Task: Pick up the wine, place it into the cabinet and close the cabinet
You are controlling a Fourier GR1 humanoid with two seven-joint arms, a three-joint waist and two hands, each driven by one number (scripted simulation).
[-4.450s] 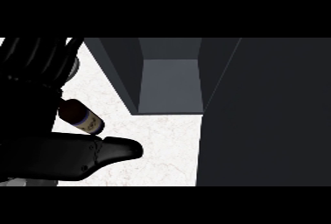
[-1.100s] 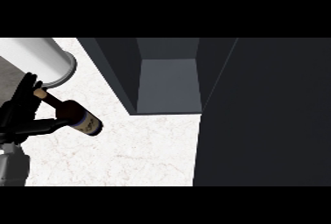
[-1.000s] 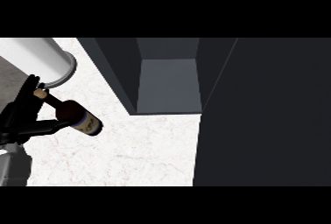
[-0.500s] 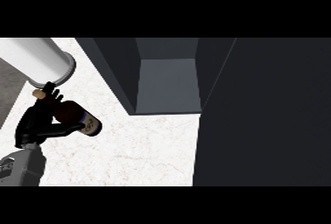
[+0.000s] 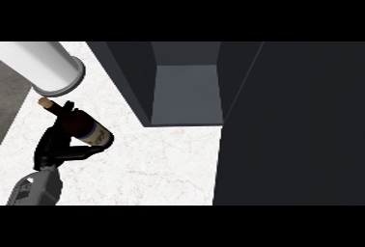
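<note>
The wine bottle (image 5: 87, 129) is dark with a pale label and a cork-coloured top. It lies tilted over the white counter (image 5: 157, 164) at the view's left, its neck pointing up and left. My left hand (image 5: 58, 146) comes in from the lower left on its grey forearm (image 5: 35, 189). Its black fingers are curled round the bottle's lower body. The dark grey cabinet (image 5: 185, 91) stands open to the right of the bottle, with nothing inside. Its door (image 5: 292, 125) fills the right side. My right hand does not show.
A white cylinder (image 5: 46, 67) lies at the upper left, its end just above the bottle's top. A grey strip (image 5: 10, 103) runs along the counter's left edge. Bare counter lies between the bottle and the cabinet door.
My left hand has slid in from the left edge and curled round the bottle's body. The forearm now shows at the lower left. The bottle has barely shifted.
</note>
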